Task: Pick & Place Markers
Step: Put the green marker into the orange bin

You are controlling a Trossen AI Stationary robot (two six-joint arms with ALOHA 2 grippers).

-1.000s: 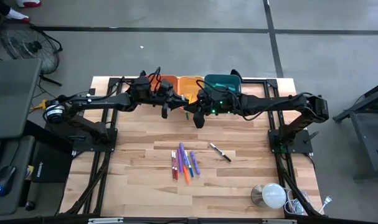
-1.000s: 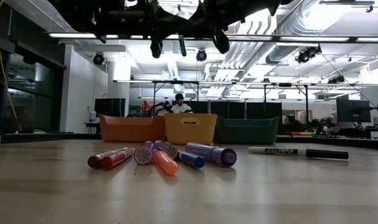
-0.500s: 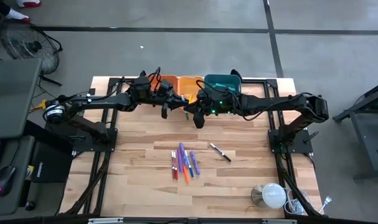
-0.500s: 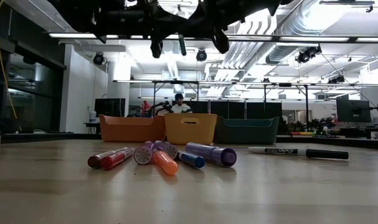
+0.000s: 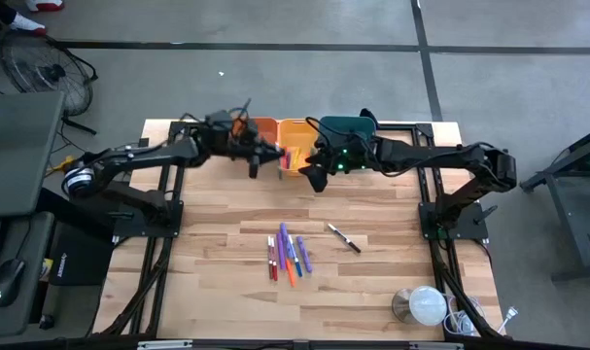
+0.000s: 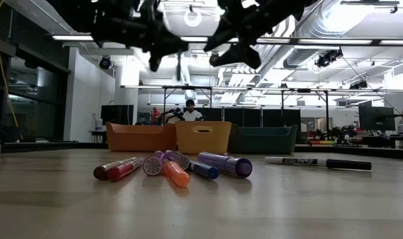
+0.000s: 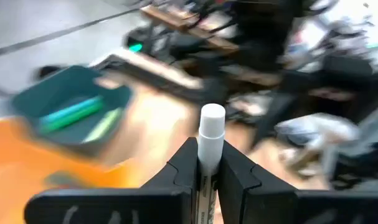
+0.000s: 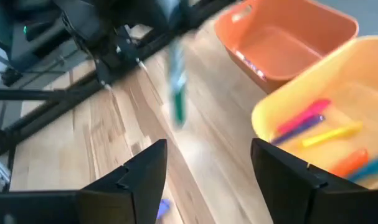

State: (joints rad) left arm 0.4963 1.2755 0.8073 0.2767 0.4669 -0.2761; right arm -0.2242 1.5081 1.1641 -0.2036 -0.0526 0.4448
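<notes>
A white-barrelled, green-capped marker (image 7: pixel 210 146) sits pinched in the left gripper (image 7: pixel 205 167) above the bins (image 5: pixel 295 127) at the table's back edge. The right gripper (image 8: pixel 207 171) hangs beside it, fingers wide, holding nothing. Other markers (image 5: pixel 288 255) lie mid-table.

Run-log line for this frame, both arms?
left gripper: shut on marker, aloft by the bins | right gripper: open, empty, alongside | loose markers: clustered mid-table
</notes>
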